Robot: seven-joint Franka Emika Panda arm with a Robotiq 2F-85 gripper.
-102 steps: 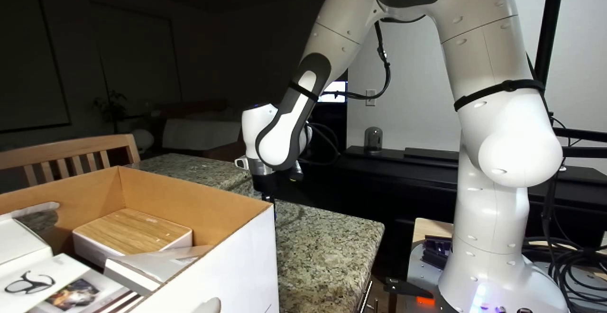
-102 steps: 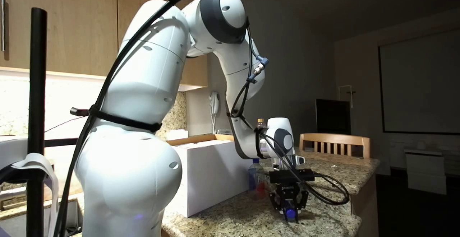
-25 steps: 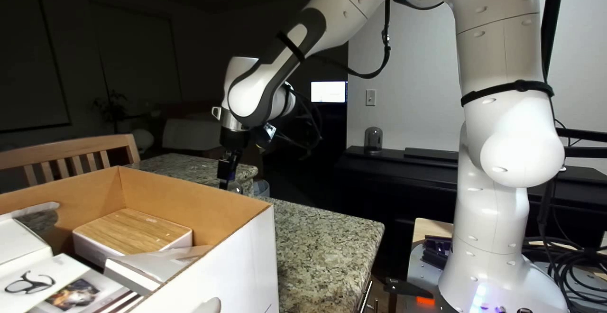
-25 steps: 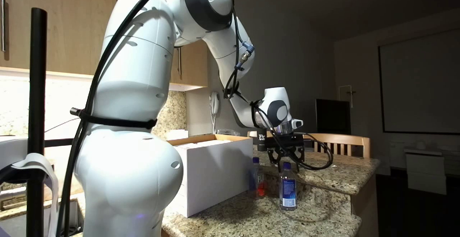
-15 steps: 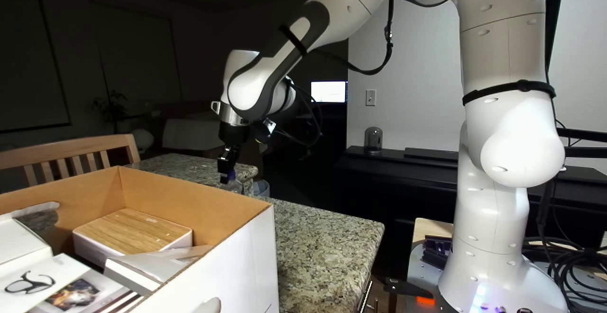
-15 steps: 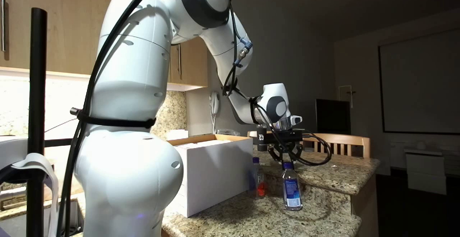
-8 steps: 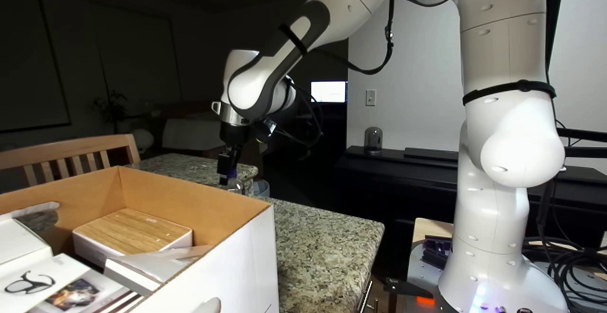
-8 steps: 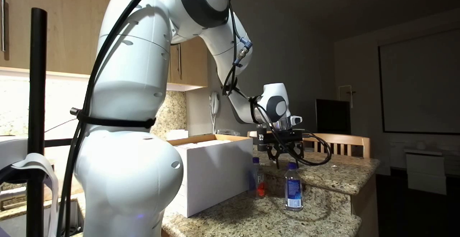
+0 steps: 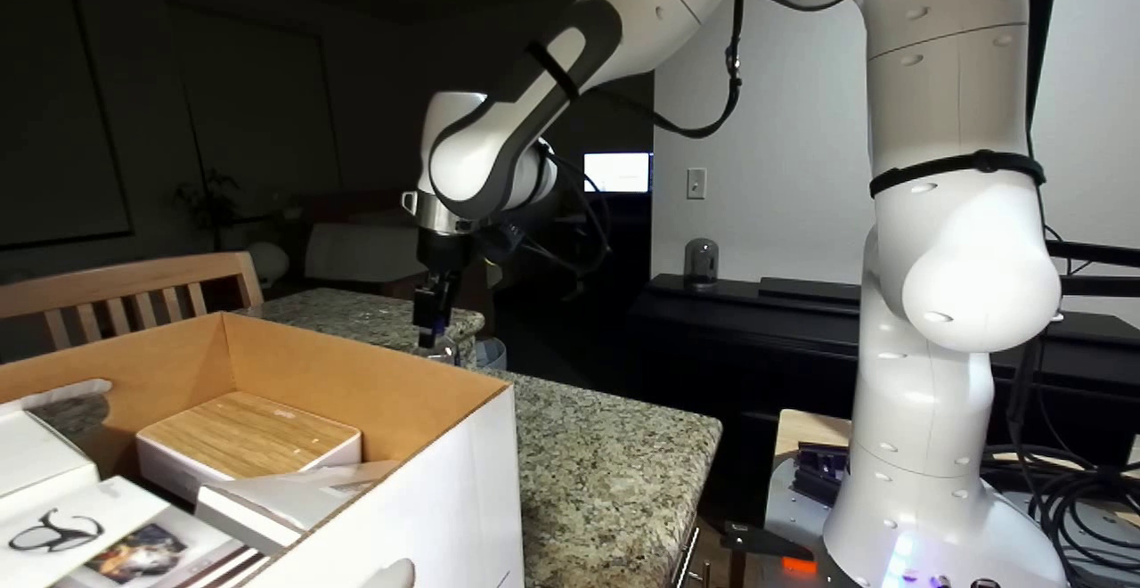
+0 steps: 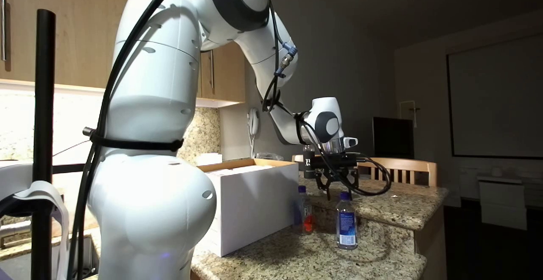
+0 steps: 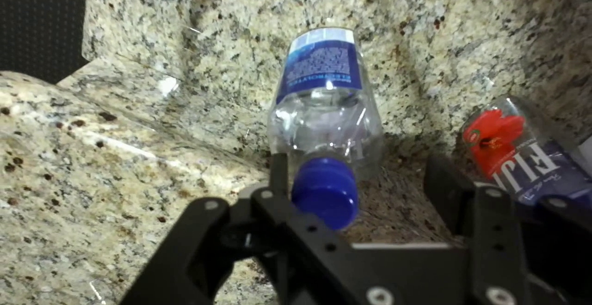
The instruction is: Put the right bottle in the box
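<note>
Speckled granite counter (image 11: 402,64). Upright on it, blue-labelled bottle (image 11: 323,125): clear plastic, deep-blue cap (image 11: 324,192), label (image 11: 321,62) ending in a white strip. In the wrist view, cap within the gap of the gripper's (image 11: 356,171) spread jaws, just beside one finger (image 11: 279,175), contact unclear. Past the opposite finger (image 11: 446,189), red-flowered bottle (image 11: 522,155); farther out, white box (image 10: 258,203).

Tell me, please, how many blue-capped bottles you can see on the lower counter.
2: the blue-labelled bottle, by the open jaws, and the red-flowered bottle, beside the box. Others may be hidden behind the box or the arm.
</note>
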